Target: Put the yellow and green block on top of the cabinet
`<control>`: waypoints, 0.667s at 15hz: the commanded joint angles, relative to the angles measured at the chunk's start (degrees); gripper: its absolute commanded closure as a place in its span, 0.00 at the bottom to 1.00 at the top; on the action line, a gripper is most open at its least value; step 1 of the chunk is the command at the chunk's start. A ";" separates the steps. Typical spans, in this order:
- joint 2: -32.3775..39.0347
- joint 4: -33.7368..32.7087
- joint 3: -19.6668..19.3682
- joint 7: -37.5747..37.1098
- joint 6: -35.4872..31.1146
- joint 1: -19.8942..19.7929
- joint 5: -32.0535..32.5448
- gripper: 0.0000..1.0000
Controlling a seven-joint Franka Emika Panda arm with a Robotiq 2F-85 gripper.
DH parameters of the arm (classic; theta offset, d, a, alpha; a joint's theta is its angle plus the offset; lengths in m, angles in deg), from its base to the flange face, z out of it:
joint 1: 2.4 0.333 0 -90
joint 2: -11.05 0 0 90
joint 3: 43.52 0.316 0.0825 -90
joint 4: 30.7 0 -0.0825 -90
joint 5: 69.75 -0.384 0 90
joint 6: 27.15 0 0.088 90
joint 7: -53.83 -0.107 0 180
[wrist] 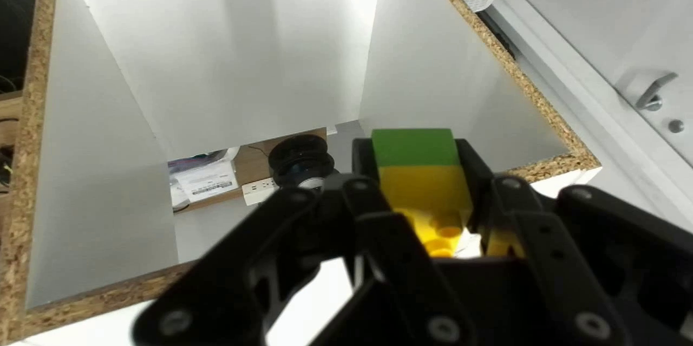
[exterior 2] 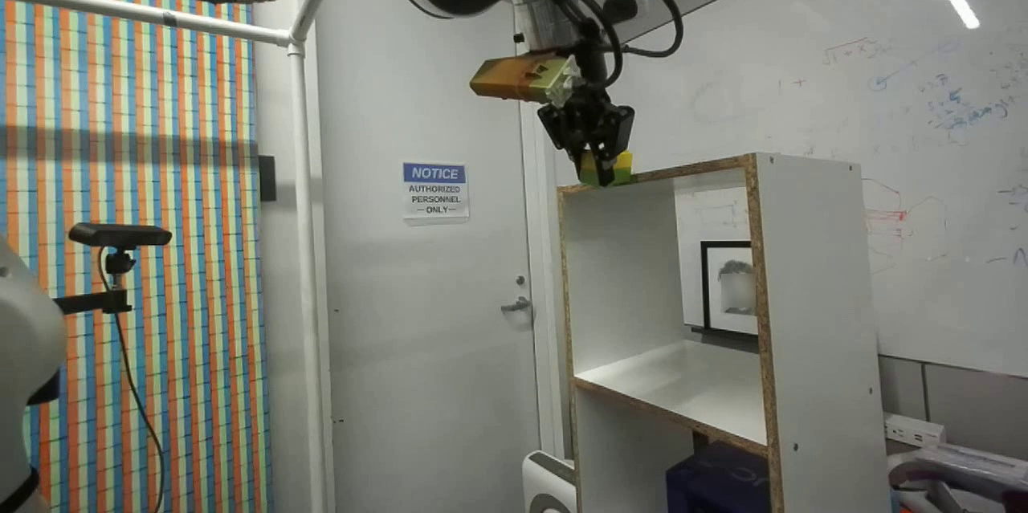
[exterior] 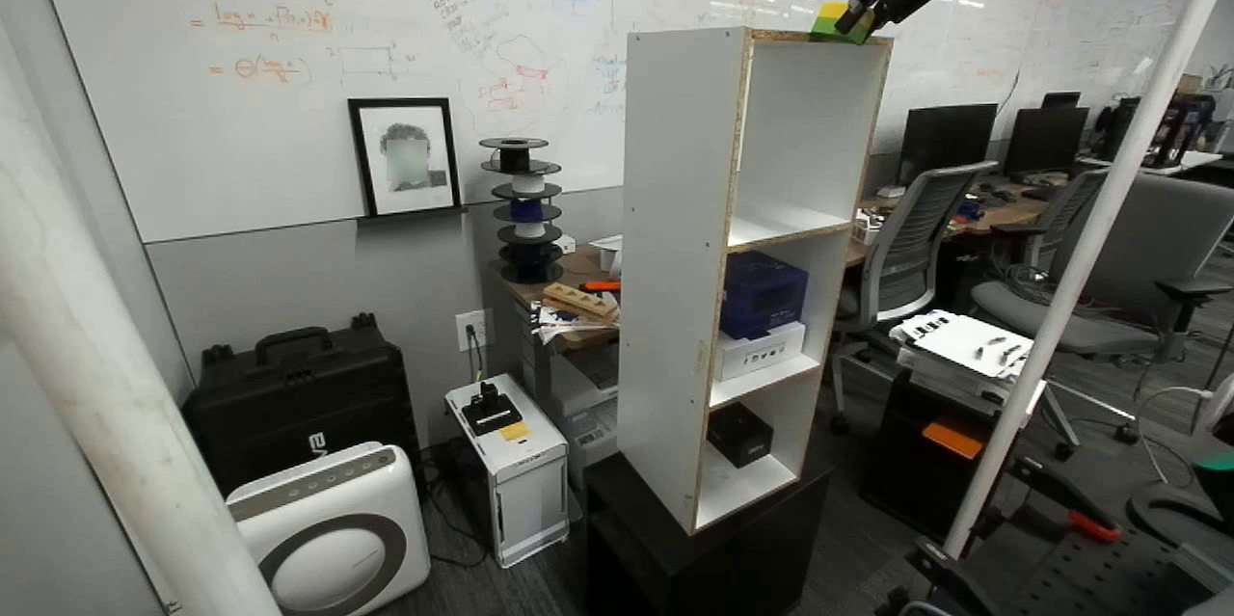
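Task nearly through, by my reading. The yellow and green block (wrist: 421,183) is up at the front edge of the top of the white open-fronted cabinet (exterior: 675,211), toward the corner nearer the door (exterior 2: 426,296). Robotiq gripper (exterior 2: 594,171) over it, jaws pinching the block from both sides. Grasp and lift: done. Block's underside looks level with the top, or nearly; can't tell from here whether it bears on it or hangs just clear. Left, I'd judge: settle the block, perhaps farther back, since a perch right at the rim could tip; then let go and back off. No release yet, so not placed.
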 commanded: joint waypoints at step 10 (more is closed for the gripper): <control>-1.08 -2.81 2.56 -1.24 -0.44 -0.15 -0.21 0.85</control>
